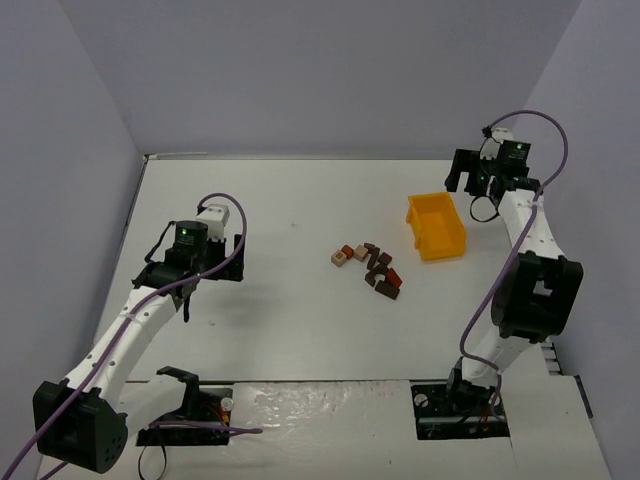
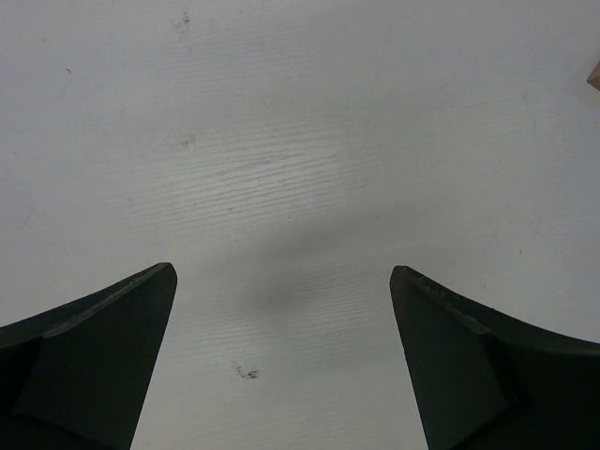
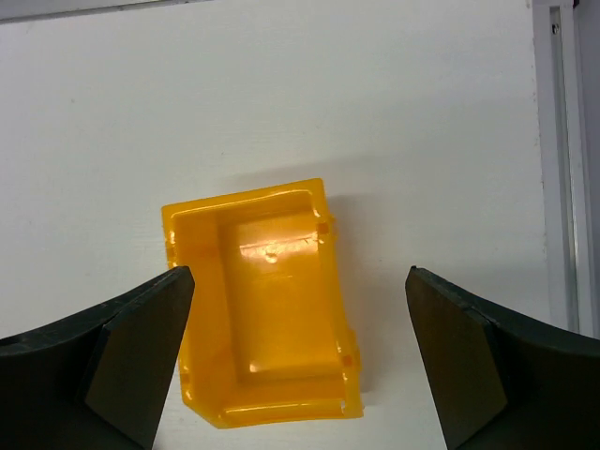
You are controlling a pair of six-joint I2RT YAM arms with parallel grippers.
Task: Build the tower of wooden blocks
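One white tabletop [image 1: 280, 200] carries everything, with two arms over it: the left arm [image 1: 130, 330] at the lower left of the top view and the right arm [image 1: 530, 240] along the right side.

The wood blocks [image 1: 370, 266] lie in one loose cluster just right of the frame's centre, about eight pieces, too small and bunched for a sure count. Two pale tan blocks sit in the cluster's left part, the rest are reddish-brown and dark brown. Whether any rests on another cannot be told from above.

One yellow bin [image 1: 436, 227] stands near the cluster's upper right, apart from it.

The left fingers [image 2: 94, 356] are spread wide over bare tabletop, holding nothing. The right fingers [image 3: 497, 356] are also spread wide, holding nothing, with the bin below them.
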